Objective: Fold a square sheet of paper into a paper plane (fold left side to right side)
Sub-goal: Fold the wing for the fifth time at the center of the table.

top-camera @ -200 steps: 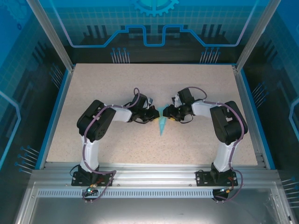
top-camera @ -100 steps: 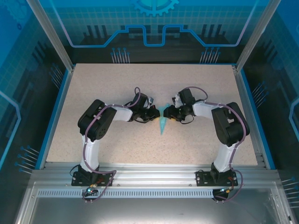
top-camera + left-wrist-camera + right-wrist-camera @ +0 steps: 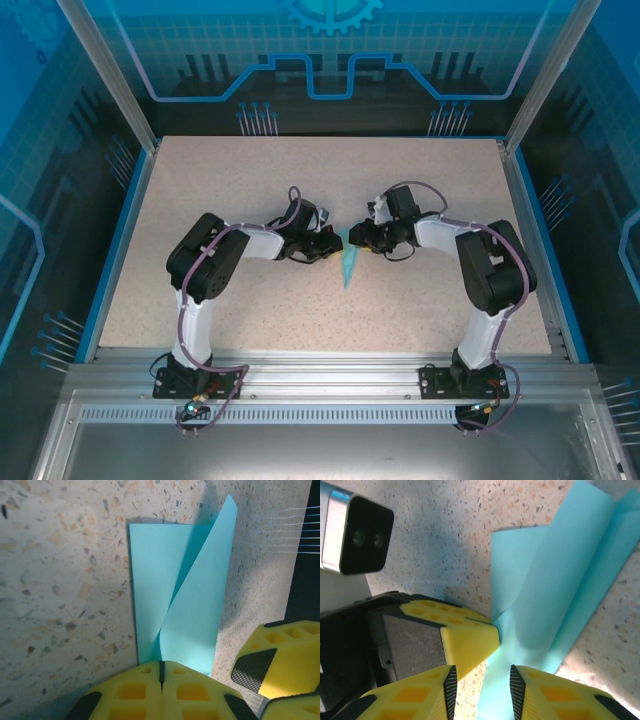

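Left gripper (image 3: 161,669) stays clamped on the folded light-blue paper sheet (image 3: 190,605); right gripper (image 3: 481,682), jaws parted, has narrowed astride its flap, grasp judged imminent

Paper plane (image 3: 346,264): light-blue, folded narrow, tip nearward (one flap curling up).

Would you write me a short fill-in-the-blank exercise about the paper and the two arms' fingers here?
The folded paper is light ____.
The left fingers are ____ on its edge.
The right fingers, with the paper between them, are not shut but ____.
Missing words: blue; shut; open.
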Available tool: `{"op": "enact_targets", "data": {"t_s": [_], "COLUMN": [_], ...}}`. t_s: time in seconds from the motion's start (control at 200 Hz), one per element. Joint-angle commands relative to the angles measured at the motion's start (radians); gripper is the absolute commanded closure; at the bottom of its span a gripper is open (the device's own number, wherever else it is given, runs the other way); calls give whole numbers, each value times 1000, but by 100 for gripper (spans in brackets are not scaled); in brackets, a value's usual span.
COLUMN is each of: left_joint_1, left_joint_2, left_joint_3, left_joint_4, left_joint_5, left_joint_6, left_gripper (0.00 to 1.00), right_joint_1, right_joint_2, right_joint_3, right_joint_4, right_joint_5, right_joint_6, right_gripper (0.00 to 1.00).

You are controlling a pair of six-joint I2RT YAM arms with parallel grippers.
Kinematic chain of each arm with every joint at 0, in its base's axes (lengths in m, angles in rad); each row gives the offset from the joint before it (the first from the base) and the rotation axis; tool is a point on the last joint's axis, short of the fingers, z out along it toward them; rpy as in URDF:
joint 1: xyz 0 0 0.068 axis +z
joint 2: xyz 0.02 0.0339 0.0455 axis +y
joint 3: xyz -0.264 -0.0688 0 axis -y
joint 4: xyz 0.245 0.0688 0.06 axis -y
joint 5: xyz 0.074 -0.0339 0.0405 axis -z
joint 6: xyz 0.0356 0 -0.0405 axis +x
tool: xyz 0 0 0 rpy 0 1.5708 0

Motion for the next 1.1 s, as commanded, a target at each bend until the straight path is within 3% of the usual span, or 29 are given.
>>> {"op": "enact_targets", "data": {"t_s": [0.0,1.096], "left_joint_1": [20,44], "left_joint_2": [38,35], "left_joint_3": [8,-9], "left_joint_4": [-71,-70], "left_joint_5": [-63,-86], "left_joint_6": [40,40], "left_gripper": [100,100], "right_joint_1": [2,15], "right_joint_2": [36,187], "right_joint_3": [43,170], "right_joint_4": [19,-115], "right_joint_5": [-21,78], "right_joint_6": [18,-14], "right_gripper": [64,64]}}
